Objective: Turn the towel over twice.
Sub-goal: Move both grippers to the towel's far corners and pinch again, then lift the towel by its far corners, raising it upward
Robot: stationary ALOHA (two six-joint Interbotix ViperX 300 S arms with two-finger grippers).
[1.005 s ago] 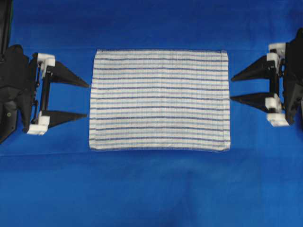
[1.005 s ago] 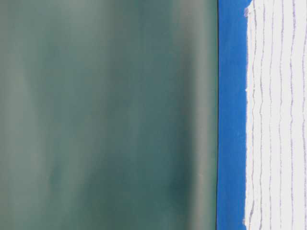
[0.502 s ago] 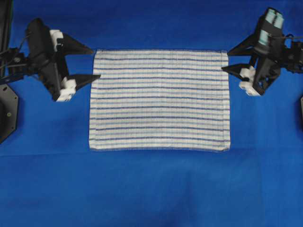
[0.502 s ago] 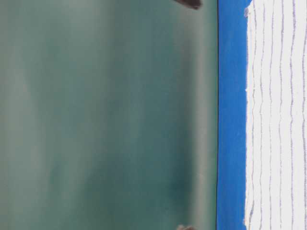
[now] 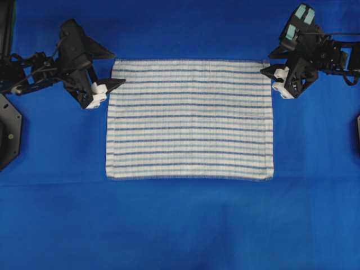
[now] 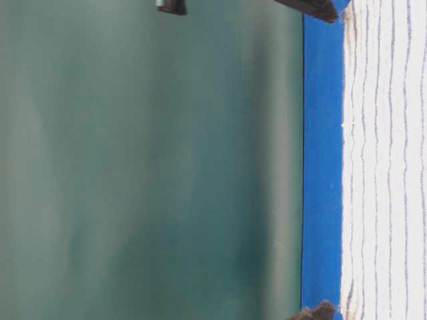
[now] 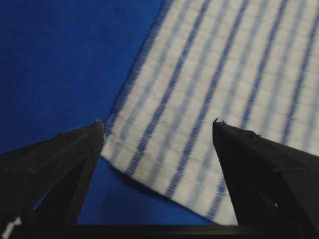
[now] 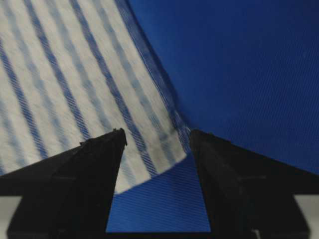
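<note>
The towel (image 5: 190, 119), white with thin blue stripes, lies flat and spread out on the blue cloth. My left gripper (image 5: 119, 69) is open at the towel's far left corner. In the left wrist view the towel (image 7: 224, 59) has that corner lying between the spread tips of the left gripper (image 7: 157, 122). My right gripper (image 5: 265, 63) is open at the far right corner. In the right wrist view the towel (image 8: 60, 74) ends in a corner between the tips of the right gripper (image 8: 157, 132). Neither gripper holds cloth. The towel (image 6: 387, 167) also lies flat in the table-level view.
A large plain blue cloth (image 5: 180, 225) covers the table all round the towel. The left arm's black base (image 5: 8, 135) stands at the left edge. A plain green backdrop (image 6: 147, 167) rises behind the table.
Both grippers have swung from the towel's short sides toward its far corners and turned inward. They stay open. The towel has not moved.
</note>
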